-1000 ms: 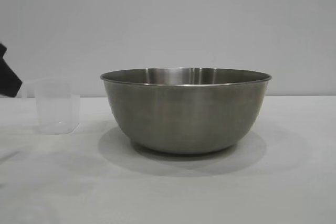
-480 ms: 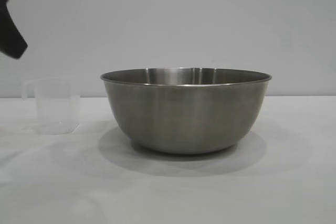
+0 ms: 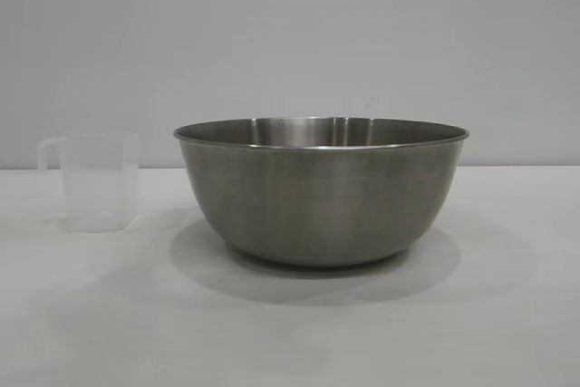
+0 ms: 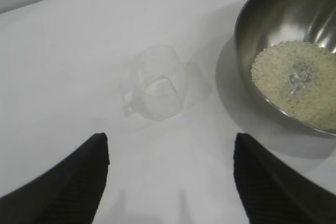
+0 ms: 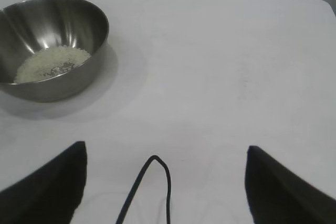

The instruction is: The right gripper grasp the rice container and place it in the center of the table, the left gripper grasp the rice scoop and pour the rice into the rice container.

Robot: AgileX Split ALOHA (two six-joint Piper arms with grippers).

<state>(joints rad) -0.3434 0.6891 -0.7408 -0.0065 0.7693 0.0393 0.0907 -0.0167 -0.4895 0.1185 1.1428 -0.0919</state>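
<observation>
Hovering above the table (image 4: 63,51), my left gripper (image 4: 170,177) has its jaws spread wide, holding nothing. Beyond them the rice scoop (image 4: 156,83) stands upright, apart from the rice container (image 4: 273,19) holding the rice (image 4: 296,82). My right gripper (image 5: 165,182) gapes too, bare tabletop ahead.

Soft, even overhead light, mild haze.
The wide round stainless-steel bowl (image 3: 322,189) casts a faint shadow on the plain white matte table (image 3: 507,314); black fingertips (image 4: 79,182) blur.
</observation>
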